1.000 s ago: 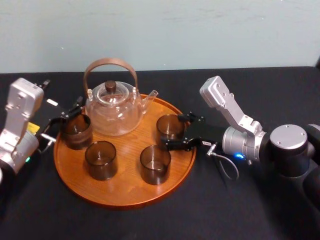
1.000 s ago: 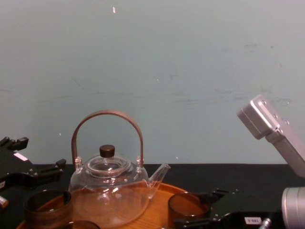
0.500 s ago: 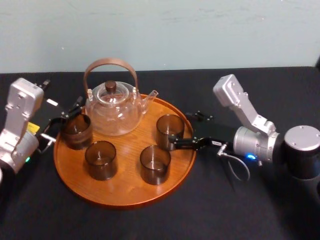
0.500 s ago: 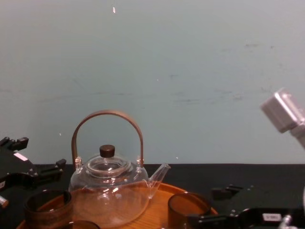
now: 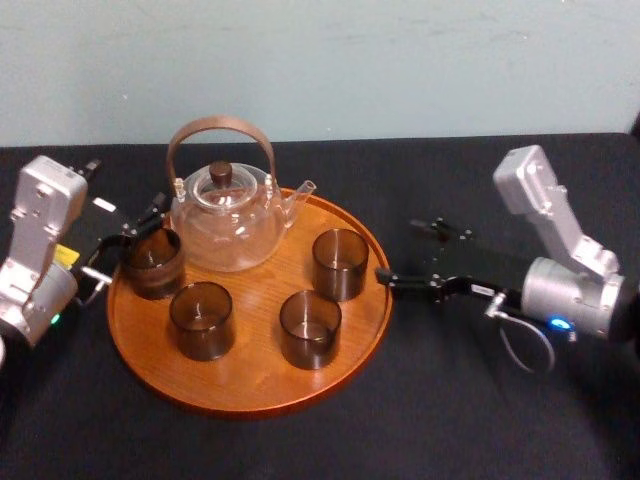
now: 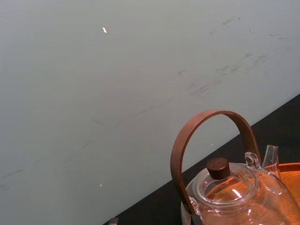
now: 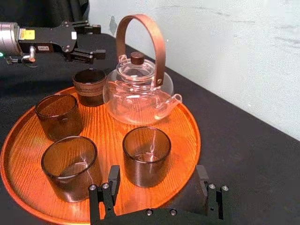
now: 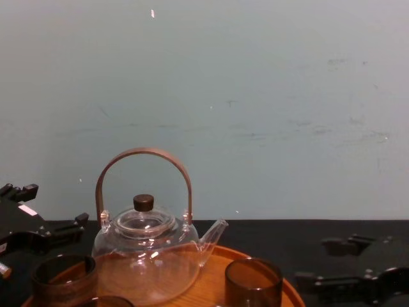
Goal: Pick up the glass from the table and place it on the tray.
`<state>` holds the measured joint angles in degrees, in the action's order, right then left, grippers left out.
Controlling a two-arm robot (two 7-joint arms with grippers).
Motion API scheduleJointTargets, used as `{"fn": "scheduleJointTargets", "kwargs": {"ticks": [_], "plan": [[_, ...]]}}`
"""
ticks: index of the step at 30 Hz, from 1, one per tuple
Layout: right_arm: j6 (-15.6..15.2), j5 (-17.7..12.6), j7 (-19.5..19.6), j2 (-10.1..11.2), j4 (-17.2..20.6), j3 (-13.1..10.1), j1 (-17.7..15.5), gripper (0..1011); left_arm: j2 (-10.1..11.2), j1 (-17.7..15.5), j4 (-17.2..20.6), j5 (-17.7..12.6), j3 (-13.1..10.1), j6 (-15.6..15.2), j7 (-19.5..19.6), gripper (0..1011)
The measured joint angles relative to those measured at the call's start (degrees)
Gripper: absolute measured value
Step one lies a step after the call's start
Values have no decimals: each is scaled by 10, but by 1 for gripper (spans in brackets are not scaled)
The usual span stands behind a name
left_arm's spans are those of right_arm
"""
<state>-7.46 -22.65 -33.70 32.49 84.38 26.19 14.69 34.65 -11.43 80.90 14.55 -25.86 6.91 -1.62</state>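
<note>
Currently glass (image 5: 340, 263) upright on tray (image 5: 250, 372), near right hand (image 5: 398, 250): open, empty, outside rim; left hand (image 7: 97, 41) open beside banded tumbler (image 5: 153, 262).

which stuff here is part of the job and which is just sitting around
Job: open right tool; small smoky grey-brown glass tumbler nearest it; large round orange-brown wooden tray.
Lying about: clear glass teapot with arched brown handle; brown-banded tumbler; two more smoky tumblers; left tool.

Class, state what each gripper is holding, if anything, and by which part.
Nothing is held. The right gripper stands open beside the tray, apart from the glass; the left gripper is open by the banded tumbler.
</note>
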Motion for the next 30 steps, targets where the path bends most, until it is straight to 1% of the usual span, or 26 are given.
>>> {"fn": "scheduleJointTargets", "kwargs": {"ticks": [3,5,9,12,15,22,24,25,27,30], "plan": [[2,-7,4,8,11,-9,-10,1002,0,0,0,0,0,0,0,1001],[5,-14,13,15,20,-19,-19,1002,0,0,0,0,0,0,0,1001],[11,-20,39,18,32,-37,-33,1002,0,0,0,0,0,0,0,1001],[21,-19,63,16,39,-51,-44,1002,0,0,0,0,0,0,0,1001],[37,-10,96,8,45,-70,-60,1003,0,0,0,0,0,0,0,1001],[66,9,149,-12,50,-98,-86,1003,0,0,0,0,0,0,0,1002],[88,21,168,-23,48,-107,-96,1003,0,0,0,0,0,0,0,1001],[88,21,168,-23,48,-107,-96,1003,0,0,0,0,0,0,0,1001],[107,27,172,-31,42,-113,-104,1003,0,0,0,0,0,0,0,1001],[115,30,172,-36,37,-115,-108,1003,0,0,0,0,0,0,0,1001]]}}
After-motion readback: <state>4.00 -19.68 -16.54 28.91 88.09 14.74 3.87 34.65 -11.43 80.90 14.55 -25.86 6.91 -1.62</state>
